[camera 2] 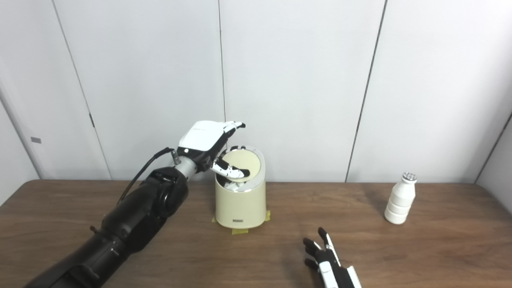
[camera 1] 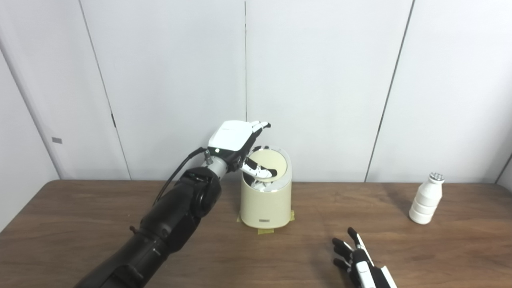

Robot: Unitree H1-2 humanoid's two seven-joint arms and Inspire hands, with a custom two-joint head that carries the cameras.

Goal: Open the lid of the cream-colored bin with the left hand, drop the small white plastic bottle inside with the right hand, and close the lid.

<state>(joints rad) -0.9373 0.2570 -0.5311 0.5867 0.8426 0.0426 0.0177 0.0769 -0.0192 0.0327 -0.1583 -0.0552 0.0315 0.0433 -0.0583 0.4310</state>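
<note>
Left hand (camera 1: 236, 144), fingers spread at the lid (camera 1: 269, 163) beneath it, should press steadily; right hand (camera 1: 358, 260) lies spread, empty.

Matt cream-coloured plastic bin (camera 1: 265, 204) with glossy silvery rim, smooth matt ribbed white plastic bottle (camera 1: 426, 199) at right, brown wood-grain table (camera 1: 80, 224) with dull sheen, glossy black-and-white plastic left hand (camera 1: 237, 144)

One cream-colored cylindrical plastic bin (camera 1: 266, 202) with one round lid (camera 1: 271, 163), one small white ribbed plastic bottle (camera 1: 426, 199), one brown wooden table (camera 1: 80, 224), and two black-and-white robot hands, left (camera 1: 240, 146) and right (camera 1: 358, 262).
</note>
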